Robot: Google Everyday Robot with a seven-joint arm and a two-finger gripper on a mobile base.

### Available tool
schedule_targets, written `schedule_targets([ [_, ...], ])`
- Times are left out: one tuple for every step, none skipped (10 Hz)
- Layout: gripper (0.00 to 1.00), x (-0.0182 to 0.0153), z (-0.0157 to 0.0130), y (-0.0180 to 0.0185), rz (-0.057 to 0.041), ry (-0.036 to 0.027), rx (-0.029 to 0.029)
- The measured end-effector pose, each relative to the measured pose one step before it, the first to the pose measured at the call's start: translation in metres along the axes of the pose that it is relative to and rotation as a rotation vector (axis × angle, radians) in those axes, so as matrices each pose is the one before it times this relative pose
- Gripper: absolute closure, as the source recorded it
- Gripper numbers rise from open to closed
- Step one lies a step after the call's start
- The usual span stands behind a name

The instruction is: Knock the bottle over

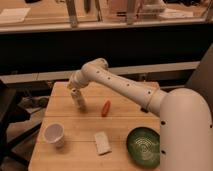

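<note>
Wooden table [125, 122], bottle [80, 103] leaning a little, gripper [75, 93] at its top. I cannot tell its grip or read the label.

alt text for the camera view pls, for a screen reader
The robot's white arm reaches across a wooden table, its gripper right at the top of a small pale bottle that is not yet lying flat. Also on the table: a white cup, a red-orange carrot-like item, a white packet and a green bowl.
</note>
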Motion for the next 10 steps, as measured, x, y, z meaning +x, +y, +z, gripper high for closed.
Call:
schedule_targets([
  [0.98,-0.00187,-0.00048,-0.00043,-0.00223,-0.00304,0.00326],
  [0.98,-0.00191,-0.00102,0.00034,-0.00195,-0.00261,0.00348],
  [0.98,-0.00254,-0.00139,0.00004,-0.00285,-0.00333,0.00487],
  [0.98,-0.00191,-0.00044,-0.00073,-0.00347,-0.00369,0.00341],
  [0.98,-0.00161,-0.00062,-0.00016,-0.00189,-0.00267,0.00315],
  [0.98,-0.00204,-0.00072,-0.00056,-0.00249,-0.00295,0.00385],
  [0.98,-0.00193,-0.00066,-0.00016,-0.00304,-0.00293,0.00313],
  [0.98,-0.00226,-0.00027,0.00011,-0.00186,-0.00361,0.00377],
  [0.98,-0.00206,-0.00164,0.00003,-0.00162,-0.00279,0.00463],
  [0.98,-0.00165,-0.00109,0.00084,-0.00062,-0.00255,0.00278],
])
